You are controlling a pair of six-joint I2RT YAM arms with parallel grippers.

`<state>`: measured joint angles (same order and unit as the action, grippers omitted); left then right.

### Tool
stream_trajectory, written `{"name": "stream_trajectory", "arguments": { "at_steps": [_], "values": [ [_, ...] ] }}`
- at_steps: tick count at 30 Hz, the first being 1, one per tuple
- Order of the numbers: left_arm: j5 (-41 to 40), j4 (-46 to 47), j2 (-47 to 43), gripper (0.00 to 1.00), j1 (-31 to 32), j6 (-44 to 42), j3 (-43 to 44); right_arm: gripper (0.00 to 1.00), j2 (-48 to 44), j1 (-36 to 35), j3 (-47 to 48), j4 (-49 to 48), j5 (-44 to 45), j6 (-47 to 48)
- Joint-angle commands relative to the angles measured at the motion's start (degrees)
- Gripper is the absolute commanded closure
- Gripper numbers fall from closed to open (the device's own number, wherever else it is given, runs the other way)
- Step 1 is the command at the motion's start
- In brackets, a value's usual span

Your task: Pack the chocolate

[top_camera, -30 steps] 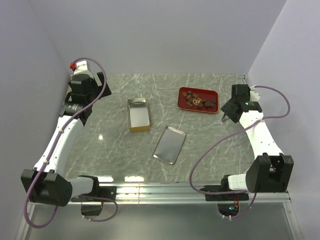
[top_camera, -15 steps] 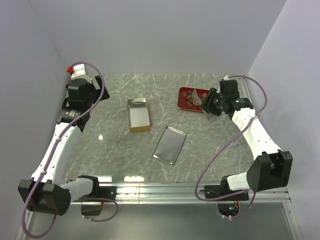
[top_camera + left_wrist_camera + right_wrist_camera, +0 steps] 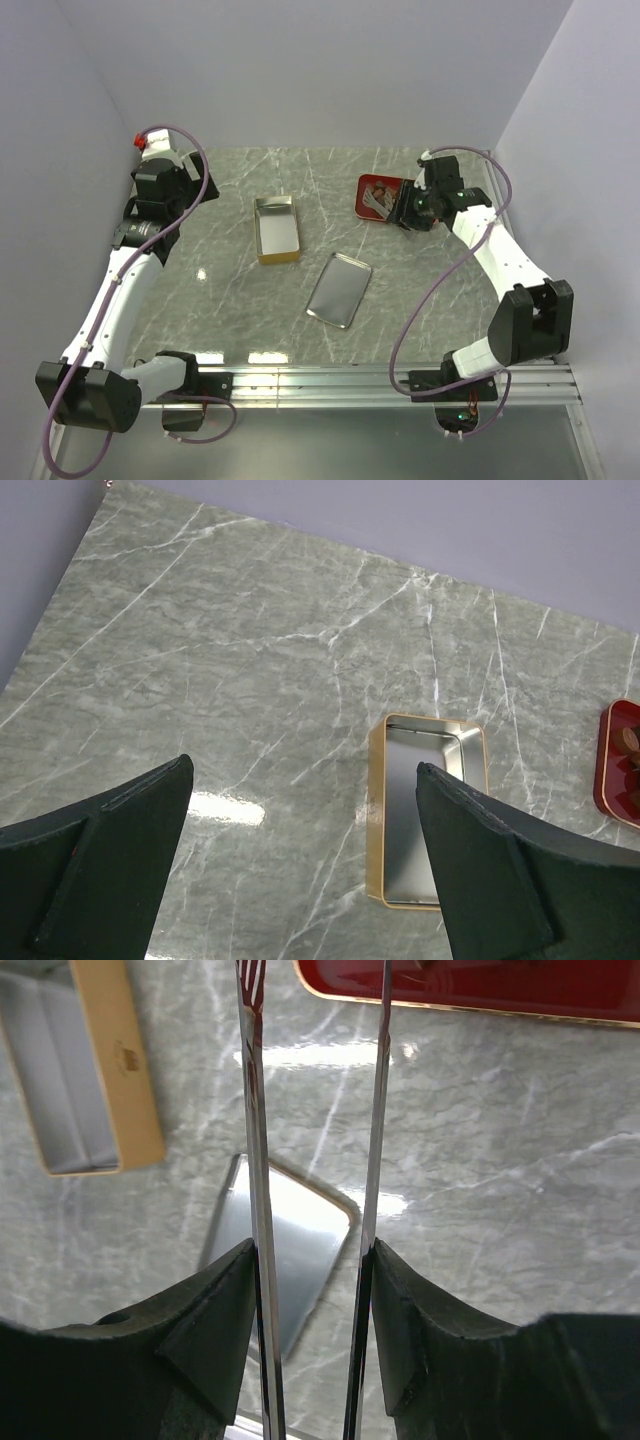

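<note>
The chocolate (image 3: 630,742) is small brown lumps in a red tray (image 3: 368,186) at the back right. In the top view my right gripper hides part of it. My right gripper (image 3: 408,207) is shut on metal tongs (image 3: 252,1110). Their two blades reach over the tray's near edge (image 3: 480,990). The open gold tin (image 3: 277,228) stands empty left of centre and shows in the left wrist view (image 3: 425,820). My left gripper (image 3: 303,780) is open and empty, held above the table at the far left (image 3: 150,215).
The tin's flat lid (image 3: 339,289) lies silver side up in the middle of the marble table (image 3: 230,310), also in the right wrist view (image 3: 305,1230). Walls enclose the left, back and right sides.
My right arm has swung left from beside the red tray to over it, now covering part of the chocolate. The left arm shifted slightly at first, then stayed still.
</note>
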<state>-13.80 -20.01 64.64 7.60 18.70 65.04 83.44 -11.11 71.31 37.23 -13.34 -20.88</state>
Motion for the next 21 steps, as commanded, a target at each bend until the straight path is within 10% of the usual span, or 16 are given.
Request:
{"name": "stream_trajectory", "arguments": {
  "at_steps": [1, 21],
  "values": [
    [-0.3, 0.8, -1.0, 0.00, 0.1, -0.6, -0.1, 0.46, 0.8, -0.6, 3.3, -0.2, 1.7, 3.8],
    [-0.7, 0.1, 0.3, 0.01, 0.1, -0.7, 1.1, 0.47, 7.3, -1.1, 2.9, -1.6, 5.8, 7.8]
  ]
}}
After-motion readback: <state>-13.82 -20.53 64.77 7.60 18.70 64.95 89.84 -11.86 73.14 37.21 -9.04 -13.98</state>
